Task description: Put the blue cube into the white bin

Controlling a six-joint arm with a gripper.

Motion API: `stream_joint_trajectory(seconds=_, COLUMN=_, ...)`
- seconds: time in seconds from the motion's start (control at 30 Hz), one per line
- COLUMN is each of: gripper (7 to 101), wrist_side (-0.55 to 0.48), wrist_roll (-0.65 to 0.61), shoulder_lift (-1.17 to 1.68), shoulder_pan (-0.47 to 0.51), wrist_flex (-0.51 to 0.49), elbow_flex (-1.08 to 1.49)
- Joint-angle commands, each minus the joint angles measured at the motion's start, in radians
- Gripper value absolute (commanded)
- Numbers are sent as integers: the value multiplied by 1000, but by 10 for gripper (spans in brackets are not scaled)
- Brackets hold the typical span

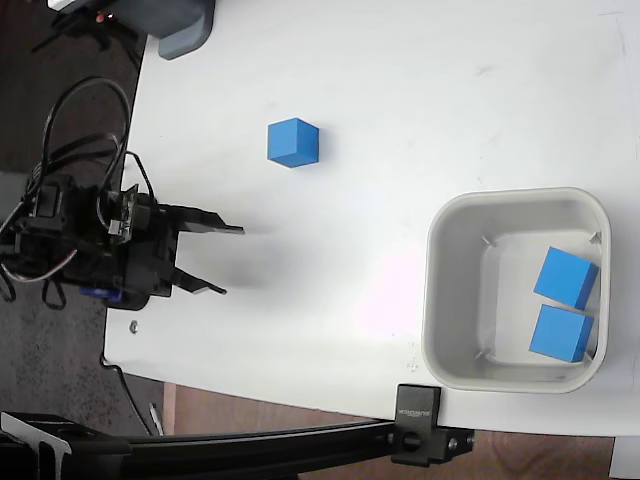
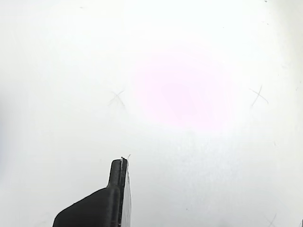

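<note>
Gripper wide open, holding nothing, touching nothing.

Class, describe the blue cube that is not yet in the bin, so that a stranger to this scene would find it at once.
In the fixed view, start at the white bin on the table's right side, then look up and left across the bare tabletop. The blue cube sits there alone. Its two lookalikes lie inside the bin; this one rests on the table.

Grey-blue device top-left; white table
</note>
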Motion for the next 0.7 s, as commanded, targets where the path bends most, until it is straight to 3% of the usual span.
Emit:
stream_joint_trajectory(seconds=0.03, gripper=1003, wrist_side=34, wrist_roll=12, shoulder_lift=23, shoulder_pan=-12, wrist_flex=-23, elbow_flex=-25)
stream_joint_trajectory(seconds=0.47, gripper=997, wrist_side=28, wrist_roll=-3, shoulder_lift=20, shoulder_pan=-6, wrist_flex=-23, elbow_flex=-89)
stream_joint_trajectory(seconds=0.6, gripper=987, wrist_side=-37, wrist_roll=-38, shoulder_lift=-100, shoulder_pan=46, wrist_flex=-133, elbow_flex=-163)
stream_joint_trajectory(seconds=0.7, gripper=989, wrist_side=-26, wrist_roll=-43, shoulder_lift=-331, shoulder_pan=28, wrist_flex=-206, elbow_flex=-282)
